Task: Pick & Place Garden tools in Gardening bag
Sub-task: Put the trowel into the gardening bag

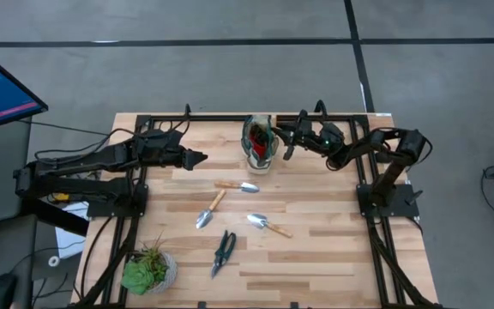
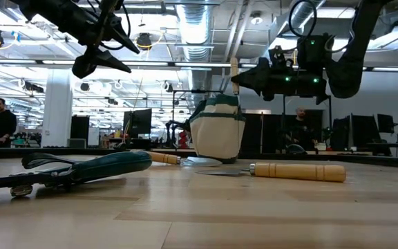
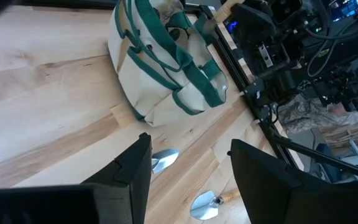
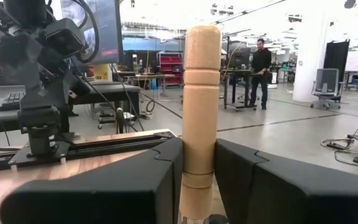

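The gardening bag (image 1: 260, 142), green and cream, stands upright at the far middle of the table, also in the low view (image 2: 216, 131). Just to its right my right gripper (image 1: 288, 136) is shut on a garden tool with a wooden handle (image 4: 201, 74); the tool's head is hidden. My left gripper (image 1: 201, 159) hangs open in the air left of the bag, nothing between its fingers (image 3: 188, 180). Three silver trowels lie flat on the table (image 1: 238, 185) (image 1: 210, 210) (image 1: 268, 225), with the dark pruning shears (image 1: 223, 251) nearer the front edge. My right gripper pinches the wooden handle's lower part (image 4: 199, 146) between its two fingers. The fingers come about level from the table's right side and lie across the handle. The handle stands upright, its free end (image 2: 234, 69) above the bag's rim; the lower end is hidden by the fingers.
A potted green plant (image 1: 148, 270) stands at the near left corner. Black frame rails (image 1: 376, 249) run along the table's left and right sides. In the low view the shears (image 2: 81, 169) and a trowel handle (image 2: 299, 171) lie in front of the bag. People stand in the room beyond.
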Tool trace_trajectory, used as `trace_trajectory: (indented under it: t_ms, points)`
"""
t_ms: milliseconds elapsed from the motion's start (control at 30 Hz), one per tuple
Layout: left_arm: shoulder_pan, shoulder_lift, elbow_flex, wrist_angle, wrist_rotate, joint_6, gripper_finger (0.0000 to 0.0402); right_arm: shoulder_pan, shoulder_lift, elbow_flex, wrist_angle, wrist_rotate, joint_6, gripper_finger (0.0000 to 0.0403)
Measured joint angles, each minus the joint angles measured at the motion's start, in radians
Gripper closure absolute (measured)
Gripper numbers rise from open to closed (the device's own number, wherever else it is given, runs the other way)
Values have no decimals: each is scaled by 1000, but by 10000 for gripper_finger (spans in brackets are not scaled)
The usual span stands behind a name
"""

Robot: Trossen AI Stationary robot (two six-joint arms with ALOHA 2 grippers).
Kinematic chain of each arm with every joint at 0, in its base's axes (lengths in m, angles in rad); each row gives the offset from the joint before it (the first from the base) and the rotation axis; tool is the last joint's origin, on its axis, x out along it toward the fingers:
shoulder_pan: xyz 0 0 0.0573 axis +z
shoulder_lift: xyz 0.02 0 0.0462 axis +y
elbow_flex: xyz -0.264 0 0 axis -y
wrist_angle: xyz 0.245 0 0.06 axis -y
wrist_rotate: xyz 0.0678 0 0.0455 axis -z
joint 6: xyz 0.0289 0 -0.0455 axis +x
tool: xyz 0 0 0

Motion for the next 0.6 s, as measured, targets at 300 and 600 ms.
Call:
trace_trajectory:
  t_ms: [300, 600]
  points:
    - [0, 0, 0, 1, 0, 7, 227, 54, 0, 0, -21, 56, -2, 342]
    - [0, 0, 0, 11, 0, 7, 227, 79, 41, -1, -38, 105, -18, 342]
